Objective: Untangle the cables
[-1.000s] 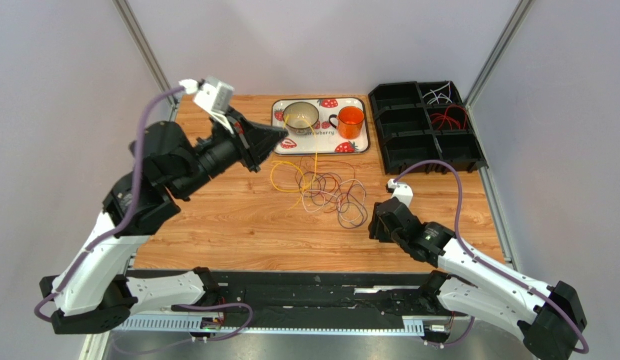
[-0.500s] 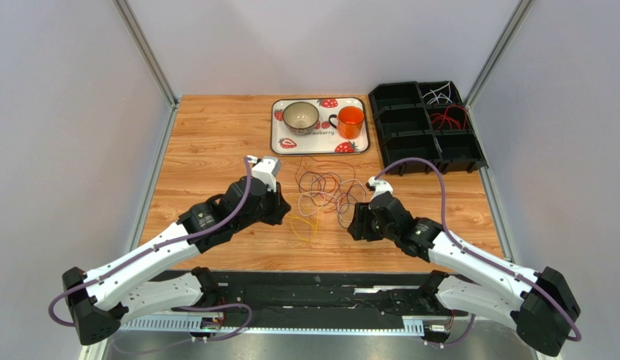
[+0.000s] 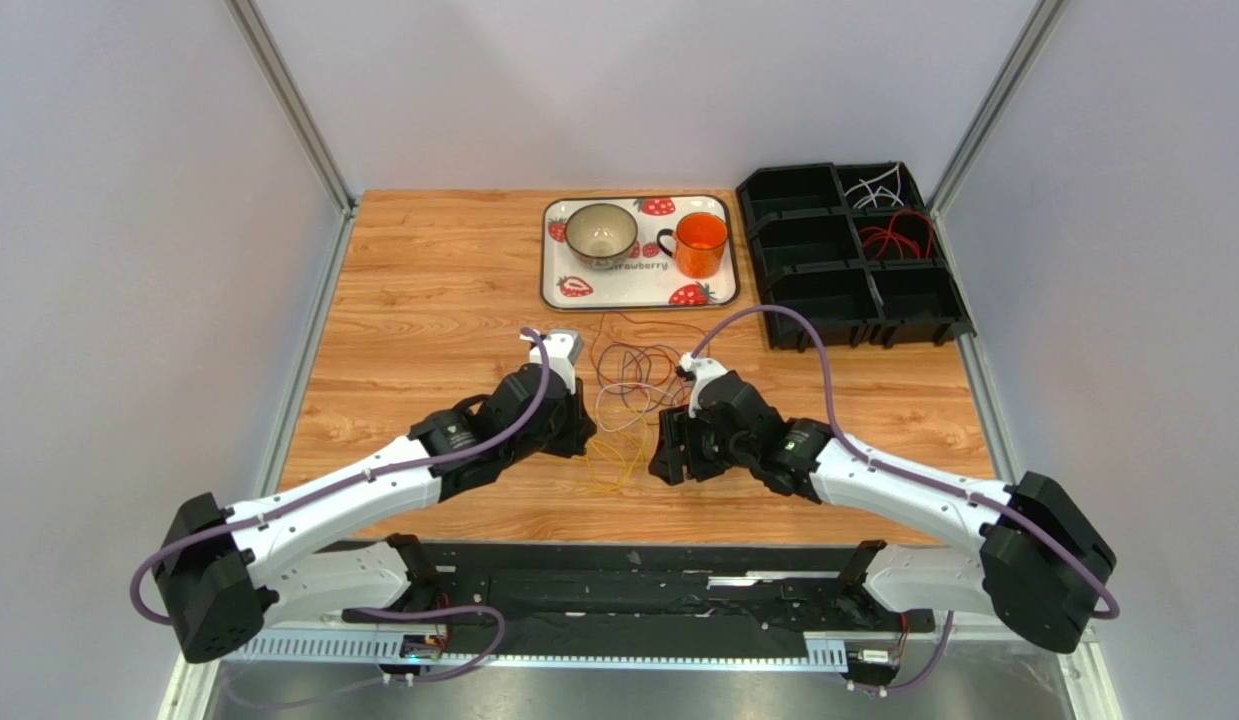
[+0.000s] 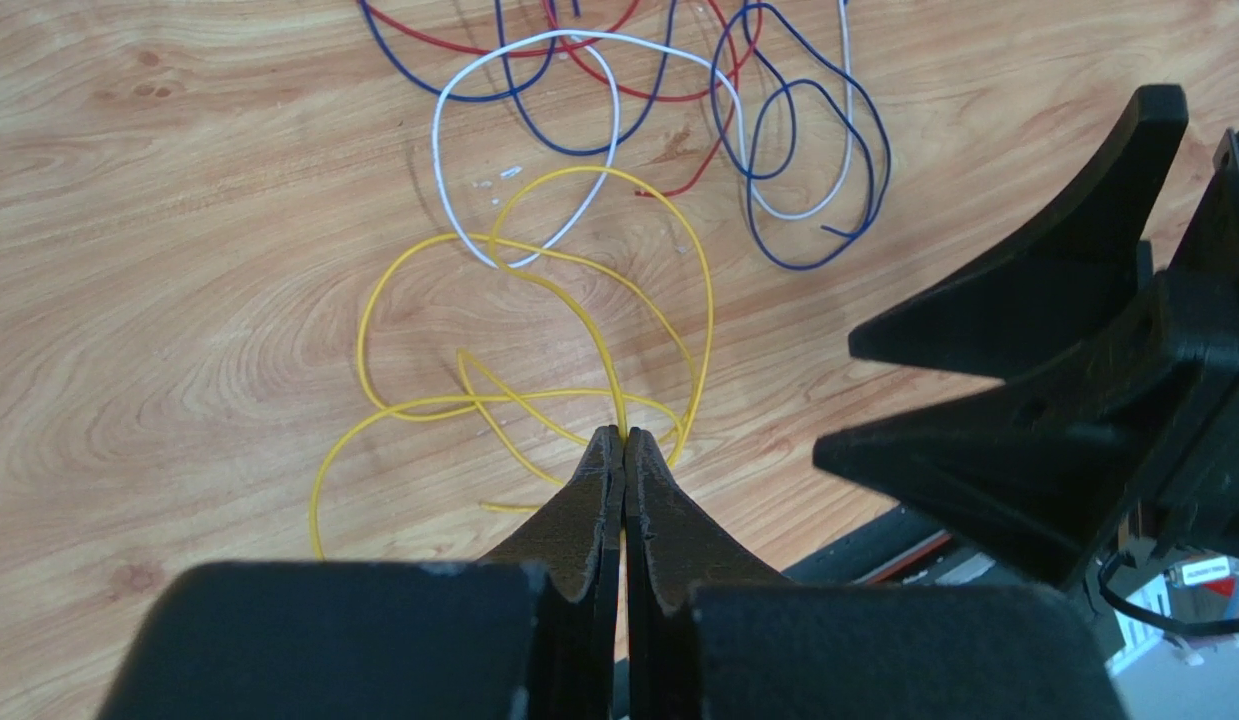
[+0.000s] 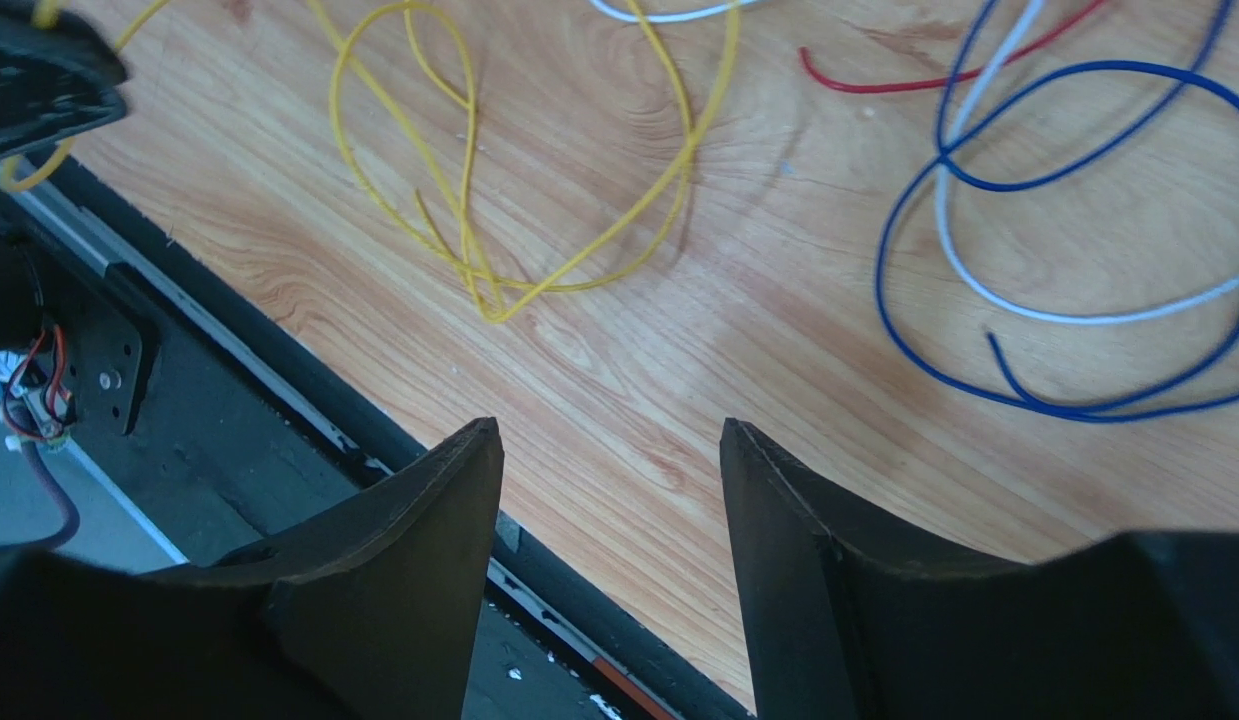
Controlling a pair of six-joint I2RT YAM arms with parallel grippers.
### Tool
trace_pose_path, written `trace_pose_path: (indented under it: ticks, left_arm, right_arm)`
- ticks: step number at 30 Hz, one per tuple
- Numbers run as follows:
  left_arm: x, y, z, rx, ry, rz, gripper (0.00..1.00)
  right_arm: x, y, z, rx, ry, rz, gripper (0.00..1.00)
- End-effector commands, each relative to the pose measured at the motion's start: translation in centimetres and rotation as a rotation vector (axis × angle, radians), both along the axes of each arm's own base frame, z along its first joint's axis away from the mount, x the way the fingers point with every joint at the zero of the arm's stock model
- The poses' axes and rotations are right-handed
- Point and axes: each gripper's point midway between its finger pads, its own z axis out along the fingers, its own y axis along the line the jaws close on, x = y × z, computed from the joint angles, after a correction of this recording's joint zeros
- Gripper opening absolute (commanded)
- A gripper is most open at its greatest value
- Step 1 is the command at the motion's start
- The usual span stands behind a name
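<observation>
Looked bright and even, lit softly from overhead. Threw only thin faint shadows beside the cables [image 4: 709, 315] on the desk [image 4: 160, 300]. Showed wood grain crisp, went kinda soft up close on the right pincer [image 5: 607, 435].

White-shelled arms [image 3: 325, 503] with black joints trail lavender cables [image 3: 803, 333], and the left gripper [image 4: 625, 438] and right gripper [image 5: 607, 435] end in black wedge-shaped fingers [image 5: 407, 570].

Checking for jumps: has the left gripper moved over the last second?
Yes. The left gripper, shut on the thin yellow cable, has come away from the white strawberry-print tray toward the wooden table's near edge.
</observation>
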Motion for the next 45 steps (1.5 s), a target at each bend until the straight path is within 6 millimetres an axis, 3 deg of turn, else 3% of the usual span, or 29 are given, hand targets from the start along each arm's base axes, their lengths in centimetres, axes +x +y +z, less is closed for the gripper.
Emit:
trace_pose_path:
  ticks: [1,8,22,45]
  left_arm:
    - [1.0,-1.0,-0.6,-0.026,-0.011,0.014,0.00]
    - [1.0,-1.6,-3.4,-0.029,0.018,0.003,0.00]
    - [1.4,-1.2,-6.8,-0.007,0.060,0.021,0.00]
    - [1.9,-1.4,-7.9,-0.046,0.067,0.015,0.00]
  right_arm:
    - [0.5,3.3,2.5,0.080,-0.077,0.095,0.60]
    - [0.7,4.6,1.6,0.080,-0.086,0.106,0.64]
    - [1.4,6.3,-1.4,-0.012,-0.106,0.140,0.66]
    - [2.7,8.6,-3.1,-0.178,-0.240,0.147,0.65]
